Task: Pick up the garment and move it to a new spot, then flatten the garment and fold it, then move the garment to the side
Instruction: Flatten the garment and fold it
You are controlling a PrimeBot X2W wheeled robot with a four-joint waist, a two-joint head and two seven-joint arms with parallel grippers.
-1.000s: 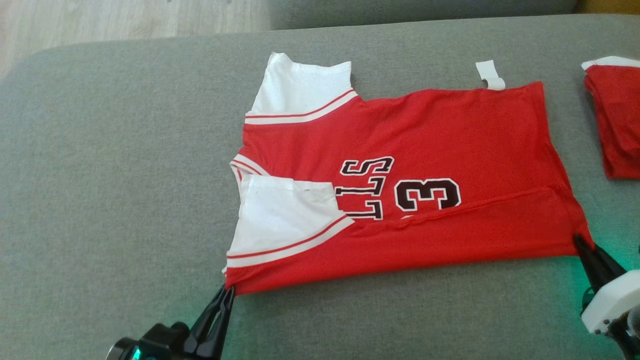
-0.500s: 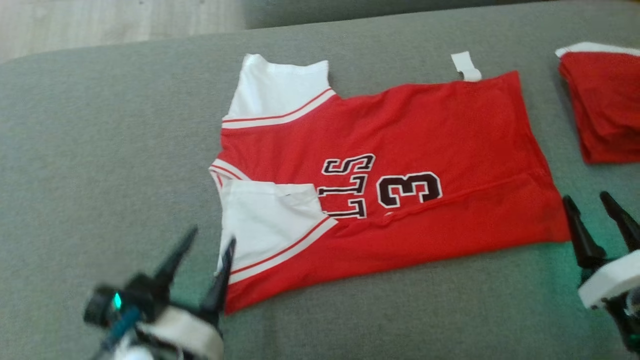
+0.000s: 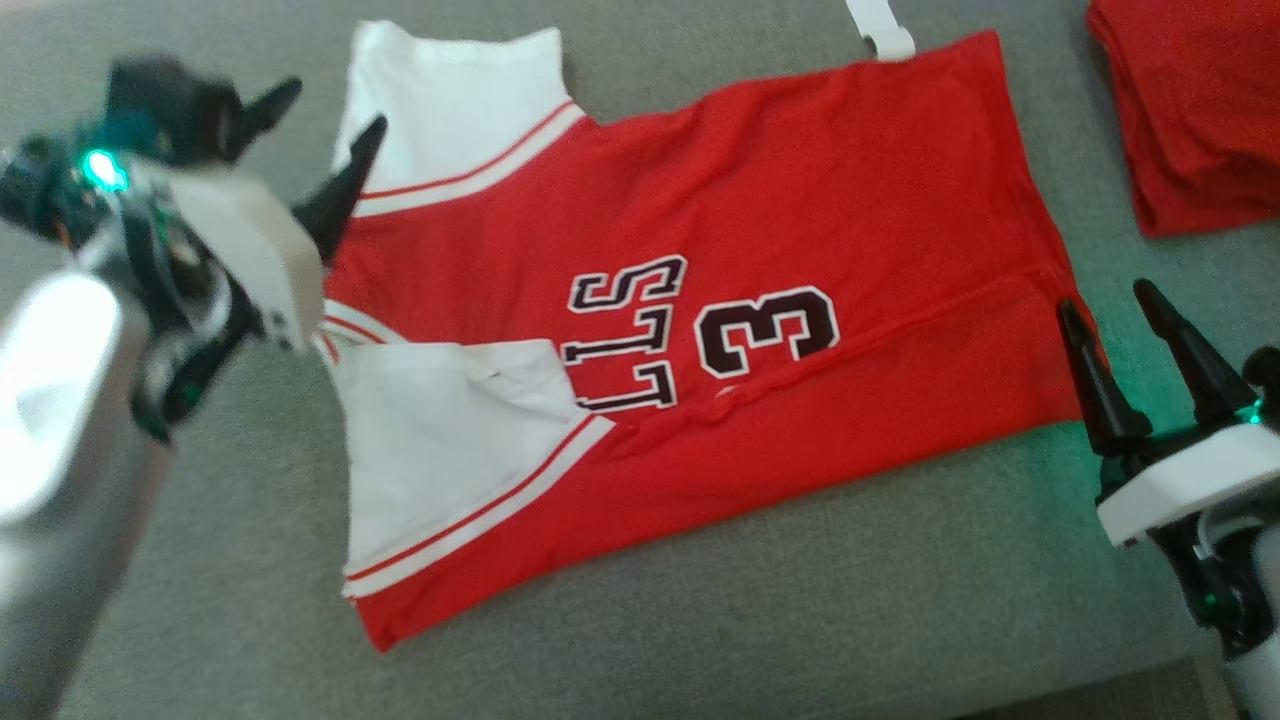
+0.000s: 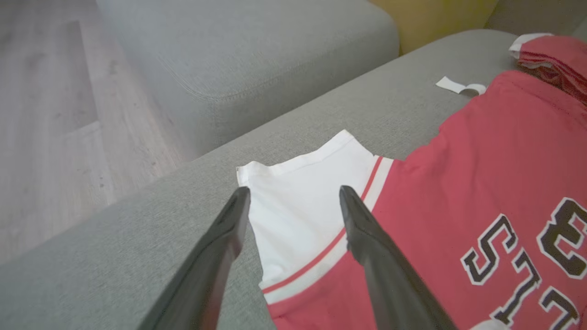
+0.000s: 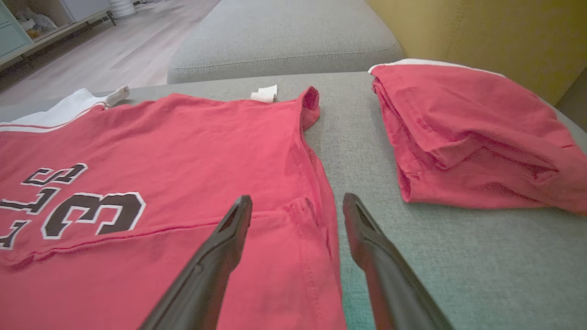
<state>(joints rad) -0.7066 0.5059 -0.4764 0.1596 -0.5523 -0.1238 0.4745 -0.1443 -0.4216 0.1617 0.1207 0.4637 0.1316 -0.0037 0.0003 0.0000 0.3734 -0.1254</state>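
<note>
The red jersey [image 3: 800,200] lies spread flat on the grey sofa cushion [image 3: 700,640], collar end toward the robot's left and hem toward its right. Its near long edge is folded over onto the body. The near white sleeve [image 3: 440,450] lies turned in across the chest, so the black lettering reads only in part: a few letters and a "3", the rest tucked under sleeve and fold. The left tool [image 3: 330,105] hangs over the far white sleeve [image 3: 450,100] with its fingers apart and nothing between them. It is smeared with blur in the head view, and from its own wrist camera I cannot tell whether the tips touch the cloth. The right tool [image 3: 1104,296] stands at the near hem corner, fingers likewise spread and empty, one over red cloth and the other over bare cushion. Beyond the hem, apart from the jersey, sits a second red garment [image 3: 1190,120], folded, cut off by the frame's edge in the head view. A small white strip [image 3: 880,25] lies at the jersey's far hem corner, half out of that view; what it is I can't make out.
</note>
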